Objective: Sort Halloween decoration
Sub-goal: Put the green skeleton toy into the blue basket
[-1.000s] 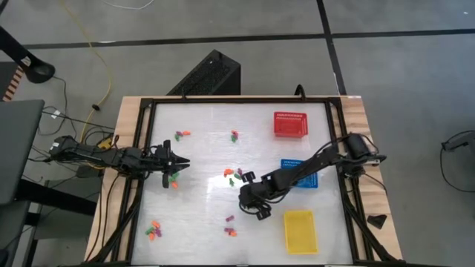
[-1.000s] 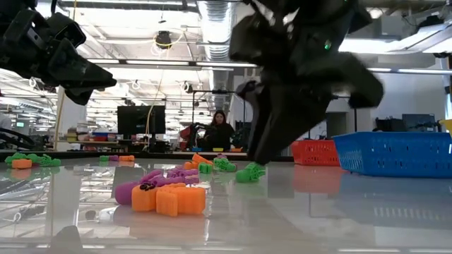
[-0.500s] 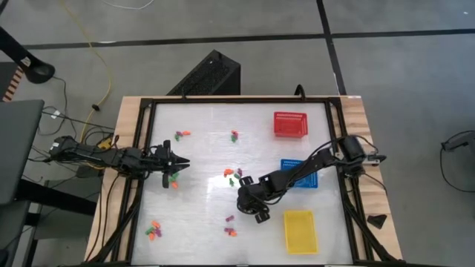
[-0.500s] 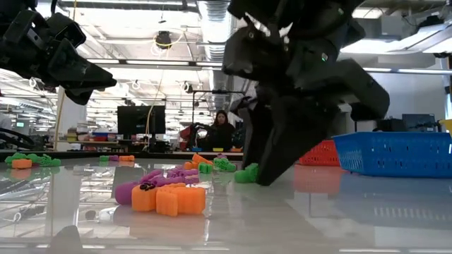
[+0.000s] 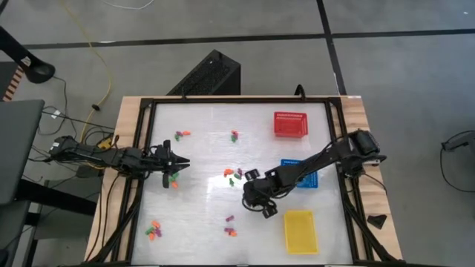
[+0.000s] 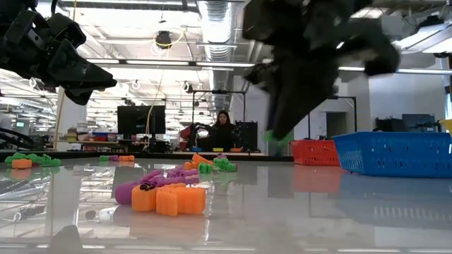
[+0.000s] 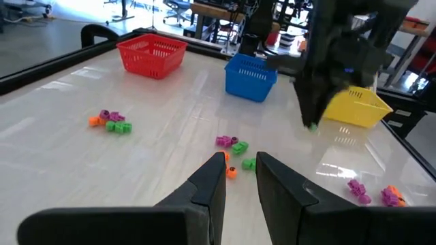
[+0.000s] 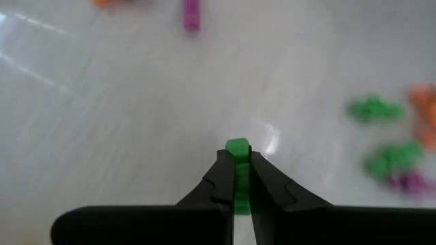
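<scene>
Your right gripper [image 8: 237,178] has lifted off the tabletop since a moment ago, when it was pressed down among the trinkets at centre frame in the high view; it now hangs above the table [image 5: 208,200], just left of the blue basket [image 5: 310,180], and the green trinket [image 8: 237,163] it went down for has left the surface. Its fingers are nearly closed, pinching that green trinket between them. Your left gripper [image 7: 237,178] waits at the left edge of the high view, fingers slightly apart and holding nothing. Sorting looks barely started: as far as the pictures show, the red basket [image 5: 290,124], the blue basket and the yellow basket [image 5: 300,231] appear empty. About 6 small clusters of orange, green and purple trinkets [image 5: 233,175] lie scattered across the table, unsorted.
</scene>
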Controlling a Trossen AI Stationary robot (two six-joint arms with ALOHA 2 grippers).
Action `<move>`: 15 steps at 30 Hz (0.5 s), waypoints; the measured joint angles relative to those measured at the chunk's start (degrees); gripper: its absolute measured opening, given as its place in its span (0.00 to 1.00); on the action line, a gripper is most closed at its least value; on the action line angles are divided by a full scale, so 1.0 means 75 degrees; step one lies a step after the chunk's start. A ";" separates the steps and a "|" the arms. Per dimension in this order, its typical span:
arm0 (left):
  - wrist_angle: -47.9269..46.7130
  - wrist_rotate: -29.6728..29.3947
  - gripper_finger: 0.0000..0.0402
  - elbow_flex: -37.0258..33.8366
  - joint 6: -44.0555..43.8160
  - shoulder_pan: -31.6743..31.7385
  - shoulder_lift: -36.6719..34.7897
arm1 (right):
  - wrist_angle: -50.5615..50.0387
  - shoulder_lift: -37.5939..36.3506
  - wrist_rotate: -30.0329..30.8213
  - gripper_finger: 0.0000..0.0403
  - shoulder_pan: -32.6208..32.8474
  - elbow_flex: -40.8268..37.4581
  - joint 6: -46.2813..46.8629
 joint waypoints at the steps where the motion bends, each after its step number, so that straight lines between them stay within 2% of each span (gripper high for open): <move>1: -0.0004 0.0000 0.18 0.0000 0.0000 0.0002 0.0003 | -0.0268 -0.0184 0.0180 0.11 0.0011 0.0050 0.0212; 7: -0.0031 0.0000 0.18 0.0000 0.0003 -0.0001 0.0003 | -0.2232 -0.1468 0.0967 0.11 0.0055 0.0099 0.1281; 15: -0.0393 0.0050 0.18 0.0000 -0.0390 -0.0001 0.0003 | -0.4881 -0.2715 0.1272 0.11 -0.0059 0.0070 0.3245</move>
